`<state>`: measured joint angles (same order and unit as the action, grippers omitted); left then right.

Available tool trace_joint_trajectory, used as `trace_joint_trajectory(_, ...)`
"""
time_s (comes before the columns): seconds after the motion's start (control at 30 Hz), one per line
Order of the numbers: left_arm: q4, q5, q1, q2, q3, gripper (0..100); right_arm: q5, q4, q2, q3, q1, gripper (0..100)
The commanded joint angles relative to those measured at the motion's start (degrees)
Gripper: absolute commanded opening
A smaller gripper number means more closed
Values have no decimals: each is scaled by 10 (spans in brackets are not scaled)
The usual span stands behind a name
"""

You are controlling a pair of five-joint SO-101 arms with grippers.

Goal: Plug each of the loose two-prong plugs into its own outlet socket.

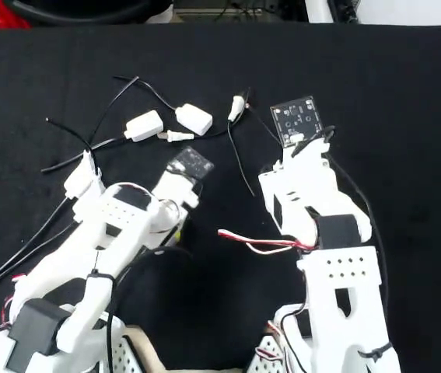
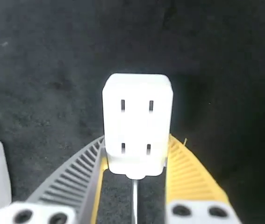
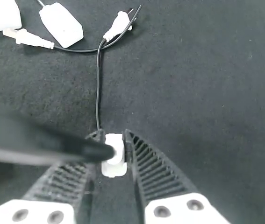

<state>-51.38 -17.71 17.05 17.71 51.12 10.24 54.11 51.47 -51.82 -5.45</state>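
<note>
Both arms were white printed plastic with black servo blocks. The left arm point(image 1: 88, 256) wore black cable ties and a looping black cable point(image 1: 138, 268). The right arm point(image 1: 337, 272) had a plate dotted with small holes and trailing red-and-white wires point(image 1: 255, 245). The left fingers point(image 2: 188, 177) were ribbed, 1 grey and 1 yellow. The right fingers point(image 3: 155, 168) were dark grey. Each white finger base showed 2 screws.

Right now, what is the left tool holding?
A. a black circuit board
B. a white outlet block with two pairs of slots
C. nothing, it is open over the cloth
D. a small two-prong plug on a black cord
B: in the left wrist view the left tool is shut on the white outlet block, whose two pairs of slots face the camera; the small plug sits in the right tool.
</note>
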Motion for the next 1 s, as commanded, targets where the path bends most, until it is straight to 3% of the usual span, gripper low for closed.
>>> trace_joint_trajectory(0.0,5,14,-6,2,-22,152,5,-8,15,3,5,11)
trace_joint_trajectory(0.13,4,15,-11,7,-17,294,14,-8,15,2,4,11)
trace_joint_trajectory(0.4,-47,33,-69,67,-21,298,82,-55,15,-54,-110,11)
trace_joint_trajectory(0.6,-90,28,-146,356,73,300,90,-236,16,-160,-172,11)
trace_joint_trajectory(0.7,-84,-12,-202,515,163,300,81,-329,15,-213,-220,11)
trace_joint_trajectory(0.83,-135,-65,-279,686,266,298,81,-345,15,-231,-292,11)
trace_joint_trajectory(0.97,-180,-102,-327,812,354,296,36,-415,9,-256,-311,11)
